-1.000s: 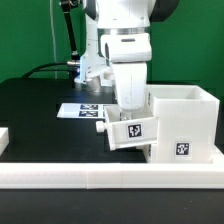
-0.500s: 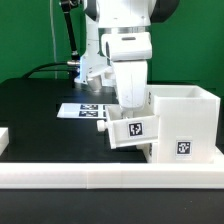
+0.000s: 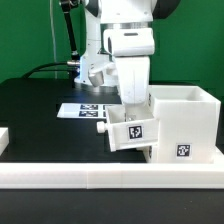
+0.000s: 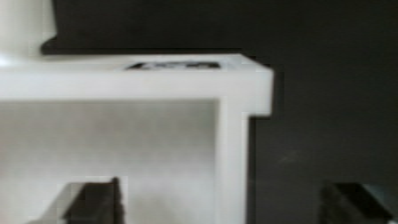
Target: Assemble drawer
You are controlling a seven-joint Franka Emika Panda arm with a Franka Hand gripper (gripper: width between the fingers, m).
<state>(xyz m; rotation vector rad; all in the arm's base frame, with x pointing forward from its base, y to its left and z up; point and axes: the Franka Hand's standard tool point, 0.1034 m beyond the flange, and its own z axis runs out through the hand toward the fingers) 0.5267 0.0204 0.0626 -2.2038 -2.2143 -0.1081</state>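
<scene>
Exterior view: hand (image 3: pixel 128 112), fingers apart, directly above tray (image 3: pixel 130 133), half-inserted lengthwise into casing (image 3: pixel 186 122) at right.

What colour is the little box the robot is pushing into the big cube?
White, with a black-and-white square tag: the tray, clearest in the exterior view.

Black table top (image 3: pixel 35 110) ran across the scene. Marker board (image 3: pixel 78 109) lay flat on it toward the back, tags facing up, its right part hidden in the exterior view. Long low white bar (image 3: pixel 110 178) edged the near side, another short white piece (image 3: pixel 4 138) at the exterior view's left. Green wall (image 3: pixel 30 35) behind, black cable (image 3: pixel 45 69) trailing along the table's back edge.
</scene>
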